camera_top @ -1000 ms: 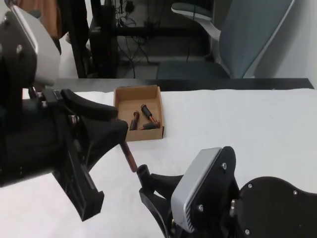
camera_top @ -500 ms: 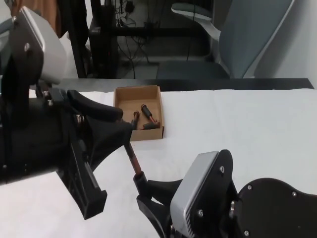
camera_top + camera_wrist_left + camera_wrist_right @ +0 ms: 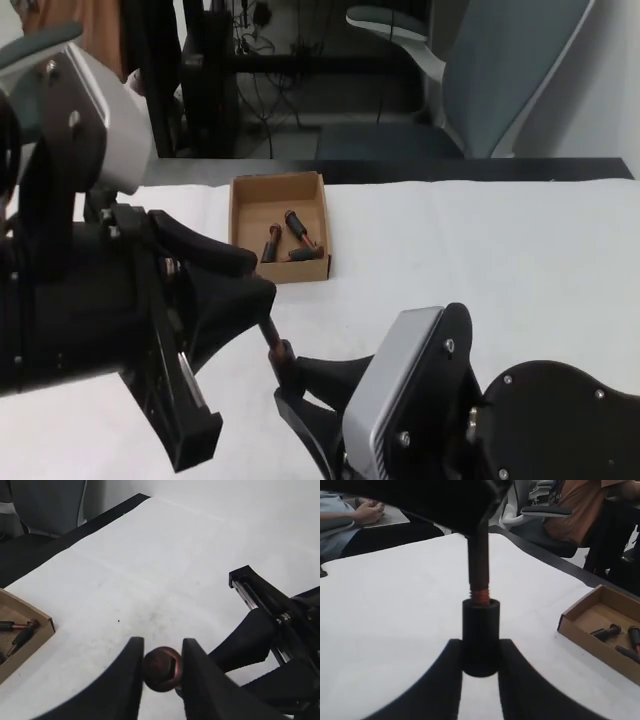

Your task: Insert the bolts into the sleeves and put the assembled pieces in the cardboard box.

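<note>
My left gripper is shut on a copper-brown bolt, seen head-on in the left wrist view. My right gripper is shut on a black sleeve. The bolt's threaded tip sits in the sleeve's mouth, and the shaft rises toward the left arm. In the high view the bolt meets the sleeve between the two arms, just in front of the cardboard box. The box holds three assembled pieces.
White cloth covers the bench, with open room to the right of the box. A dark bench edge and an office chair lie beyond. The box lies off to one side of the right gripper.
The left arm has moved right and down, and the bolt's tip has gone from above the sleeve into its mouth. The right gripper shifted slightly with the sleeve.
</note>
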